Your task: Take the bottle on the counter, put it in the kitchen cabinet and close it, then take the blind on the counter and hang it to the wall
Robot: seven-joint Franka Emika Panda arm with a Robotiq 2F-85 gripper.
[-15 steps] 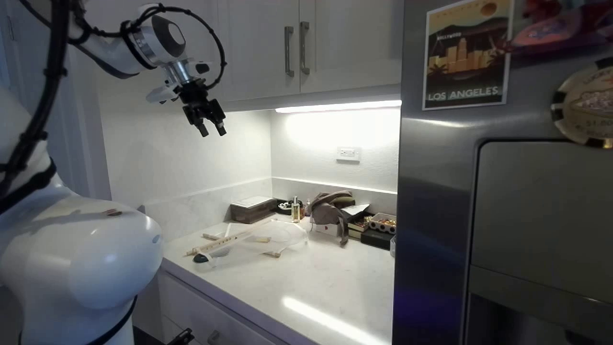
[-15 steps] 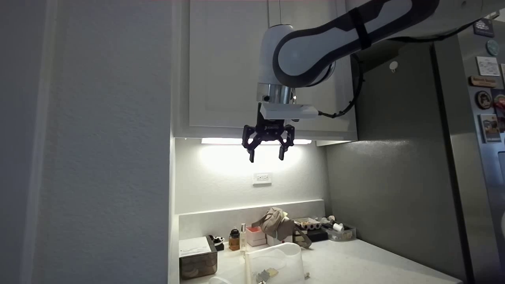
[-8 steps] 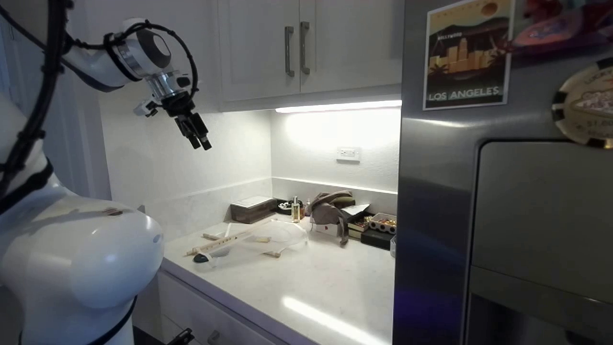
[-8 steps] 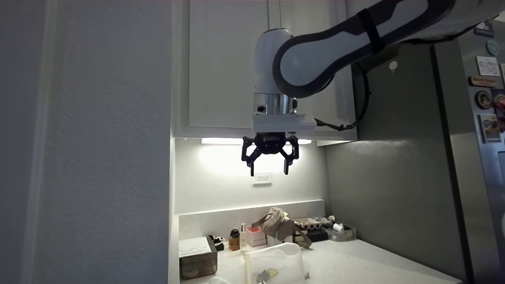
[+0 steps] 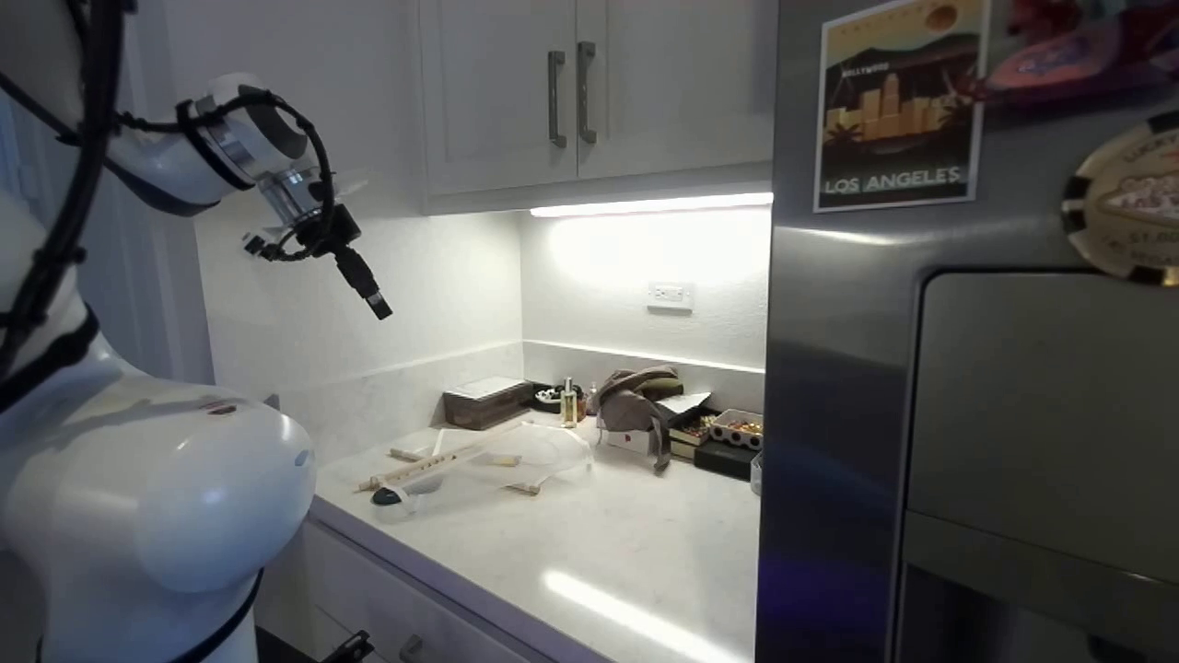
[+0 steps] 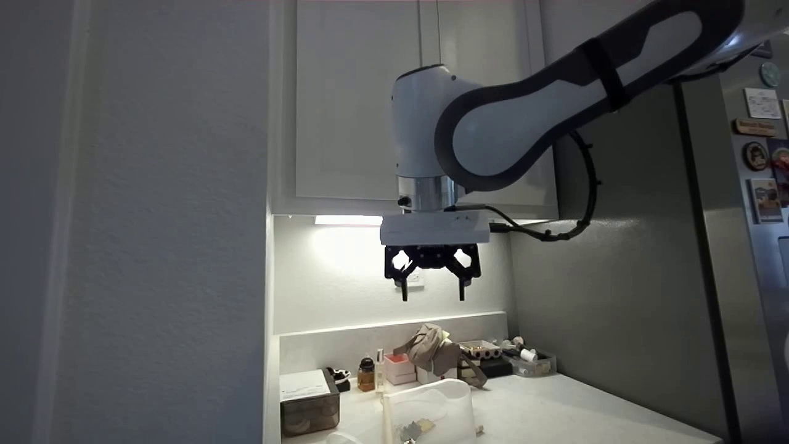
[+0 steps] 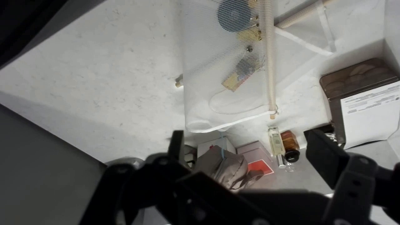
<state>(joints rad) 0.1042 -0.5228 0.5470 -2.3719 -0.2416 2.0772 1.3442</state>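
Jaws of the gripper point(image 6: 433, 296), set wide apart, hold and touch nothing. Below and beyond them, the bottle point(image 6: 366, 376) stands upright on the counter point(image 6: 555, 407), just beside a slim clear bottle point(image 6: 380, 370); the blind point(image 6: 441, 398) lies below them, nearer than the bottle. The step in hand appears to be the first, fetching the bottle. The next move likely calls for lowering and reaching until the jaws straddle it alone.

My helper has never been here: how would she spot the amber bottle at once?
Under the white kitchen cabinet, look along the back of the white counter. There, in an exterior view, the amber bottle stands between the smoky brown box and the pink box. It is squat and dark-capped, unlike the slim, pale bottle beside it.
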